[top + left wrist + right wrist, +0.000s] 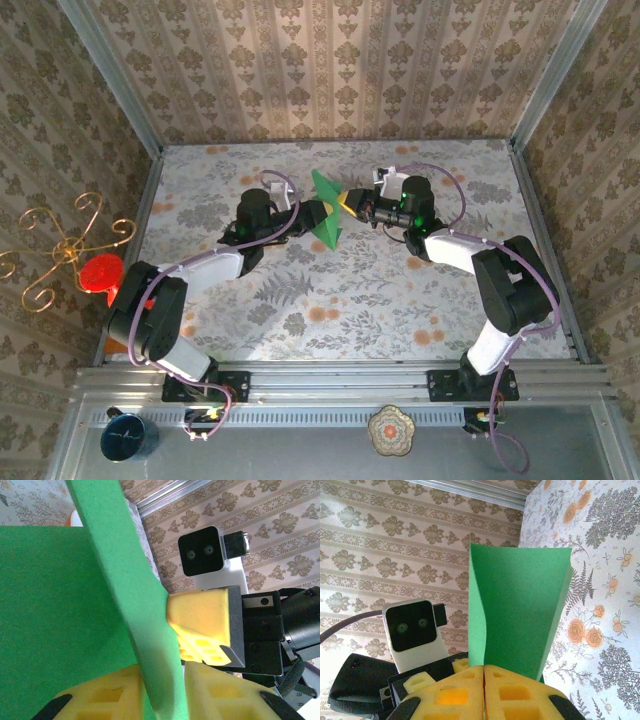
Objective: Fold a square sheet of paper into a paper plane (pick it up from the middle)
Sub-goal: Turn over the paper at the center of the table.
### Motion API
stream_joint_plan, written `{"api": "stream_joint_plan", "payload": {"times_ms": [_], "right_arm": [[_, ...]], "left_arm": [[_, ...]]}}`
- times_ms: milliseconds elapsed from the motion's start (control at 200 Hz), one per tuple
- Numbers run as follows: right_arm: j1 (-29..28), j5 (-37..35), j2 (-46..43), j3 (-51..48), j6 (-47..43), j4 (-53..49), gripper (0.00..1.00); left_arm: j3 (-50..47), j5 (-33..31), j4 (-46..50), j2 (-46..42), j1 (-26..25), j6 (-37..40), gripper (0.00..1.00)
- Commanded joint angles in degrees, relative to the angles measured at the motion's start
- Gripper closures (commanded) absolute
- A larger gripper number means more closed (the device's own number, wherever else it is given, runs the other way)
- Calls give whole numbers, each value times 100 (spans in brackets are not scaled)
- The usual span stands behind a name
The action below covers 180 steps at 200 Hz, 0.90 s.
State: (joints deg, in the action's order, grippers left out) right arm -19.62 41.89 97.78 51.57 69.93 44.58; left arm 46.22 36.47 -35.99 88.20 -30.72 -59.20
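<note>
The square sheet of paper [325, 205], bright green and partly folded, hangs upright in the air over the back middle of the table, held by my right gripper. My left gripper [318, 212] comes in from the left. In the left wrist view its yellow fingers [100, 700] sit on either side of a folded flap of the paper [50, 605], closing onto it [162, 680]. My right gripper [347, 205] meets it from the right. Its pads [455, 695] are pressed together [484, 672], with the paper [520, 615] rising out of the seam. The right gripper's fingers [202, 620] touch the sheet's far side.
A floral cloth covers the table [340, 300], with a metal frame [340, 380] along the near edge. A gold wire stand [60, 250] with a red piece [100, 272] sits outside the left wall. A blue cup [128, 437] and an ornate dish [391, 430] lie on the near shelf.
</note>
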Motion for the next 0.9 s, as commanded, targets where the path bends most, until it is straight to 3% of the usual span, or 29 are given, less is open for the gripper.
{"api": "stream_joint_plan", "payload": {"times_ms": [0,140,315,405,480,675,895], "right_arm": [[34,75,-39,-77,77,224,88],[51,88,-55,-95,93,219,85],[197,-35,-243,-180,-160,-234,68],[367,-263,-483,-288,-533,-732,60],[489,-490,-743,-356,-972,-1298,57],[595,-1576,-1584,-357,-2389,-3294,43],[679,-2490,-2283,-561,-2979,-4211,40]], "left_arm": [[16,79,-203,-19,22,-57,74],[27,79,-118,6,40,-50,79],[87,-116,199,-9,66,80,85],[193,-268,793,-108,55,436,86],[476,-608,1928,-237,19,1034,87],[1970,-2956,5597,-118,-571,3133,87],[3135,-5181,7365,667,-1113,3880,89]]}}
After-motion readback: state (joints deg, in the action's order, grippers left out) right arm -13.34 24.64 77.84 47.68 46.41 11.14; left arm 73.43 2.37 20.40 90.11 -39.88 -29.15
